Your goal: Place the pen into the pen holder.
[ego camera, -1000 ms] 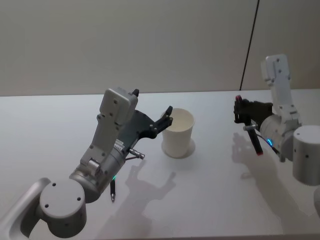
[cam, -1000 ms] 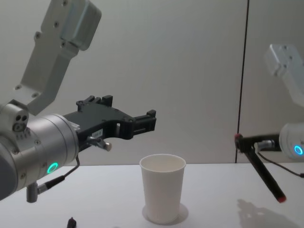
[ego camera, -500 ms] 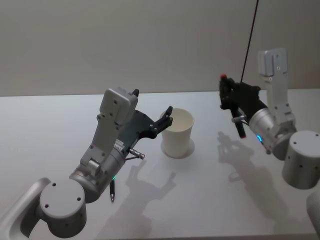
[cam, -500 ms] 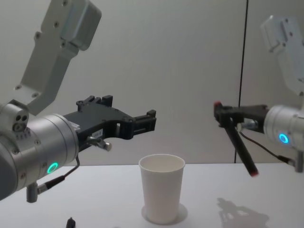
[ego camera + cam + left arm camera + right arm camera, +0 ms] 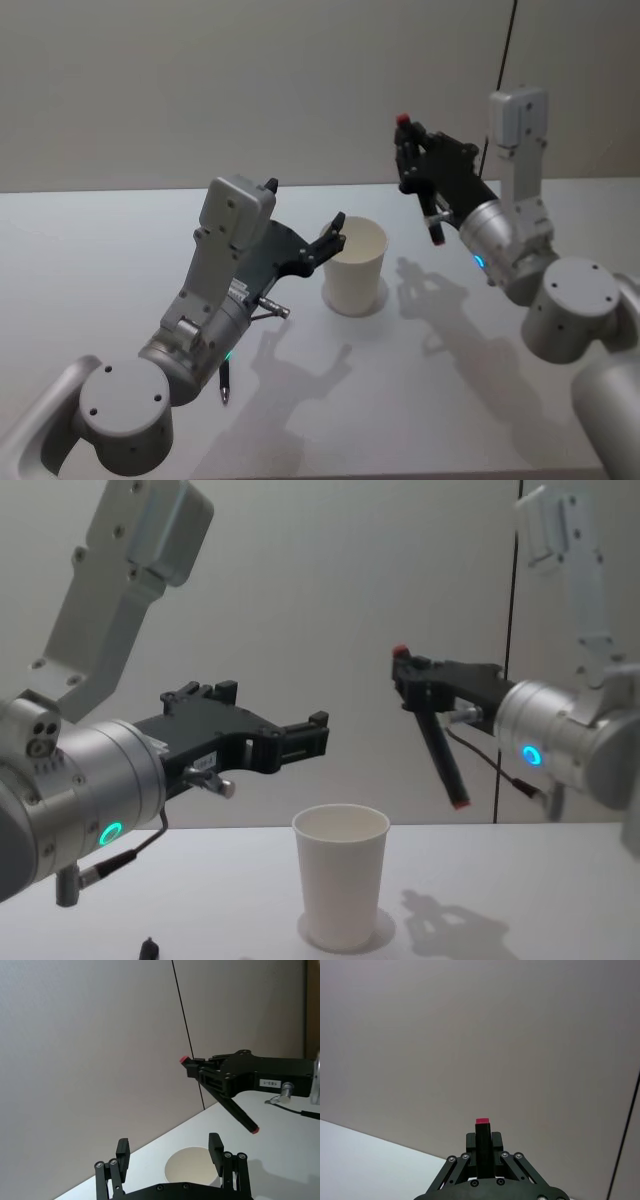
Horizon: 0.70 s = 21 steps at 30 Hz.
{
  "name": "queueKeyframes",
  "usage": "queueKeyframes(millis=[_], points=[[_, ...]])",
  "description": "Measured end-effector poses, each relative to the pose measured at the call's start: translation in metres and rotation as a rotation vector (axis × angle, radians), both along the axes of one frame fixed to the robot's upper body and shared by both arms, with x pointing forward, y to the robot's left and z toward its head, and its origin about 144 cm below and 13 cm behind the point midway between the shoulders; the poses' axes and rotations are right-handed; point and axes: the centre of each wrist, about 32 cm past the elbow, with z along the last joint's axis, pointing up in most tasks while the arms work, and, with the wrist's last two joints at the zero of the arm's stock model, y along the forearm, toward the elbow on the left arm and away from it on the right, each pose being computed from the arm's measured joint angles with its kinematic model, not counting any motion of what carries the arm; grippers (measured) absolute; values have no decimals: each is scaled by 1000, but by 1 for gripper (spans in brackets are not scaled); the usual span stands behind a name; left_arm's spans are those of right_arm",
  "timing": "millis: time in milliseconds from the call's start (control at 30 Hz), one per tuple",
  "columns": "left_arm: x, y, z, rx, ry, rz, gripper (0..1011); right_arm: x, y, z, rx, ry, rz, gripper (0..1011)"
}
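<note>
The pen holder, a white paper cup (image 5: 355,265) (image 5: 341,880) (image 5: 192,1162), stands upright mid-table. My right gripper (image 5: 412,165) (image 5: 410,675) (image 5: 195,1067) (image 5: 482,1152) is shut on the pen (image 5: 432,222) (image 5: 443,760) (image 5: 240,1116) (image 5: 482,1135), a black stick with red ends. The pen hangs tilted in the air, above and to the right of the cup's rim, its lower tip clear of the cup. My left gripper (image 5: 335,235) (image 5: 315,735) (image 5: 169,1145) hovers open at the cup's left side, just above the rim, holding nothing.
A second dark pen (image 5: 226,382) (image 5: 151,947) lies on the white table (image 5: 450,400) under my left arm. A black cable (image 5: 505,50) runs down the wall behind the right arm. Bare tabletop spreads around the cup.
My right gripper has carried the pen up and to the left, from the table's right side toward the cup. The left arm and the cup have stayed still.
</note>
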Motion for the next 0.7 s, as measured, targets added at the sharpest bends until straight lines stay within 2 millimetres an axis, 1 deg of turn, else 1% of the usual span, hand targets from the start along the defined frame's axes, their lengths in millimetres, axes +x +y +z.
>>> queueKeyframes(millis=[367,700], points=[[0,0,0,0,0,0,999,16,16,-10,20,-63,40,167],[0,0,0,0,0,0,1000,26,28,-24,32,-107,76,167]])
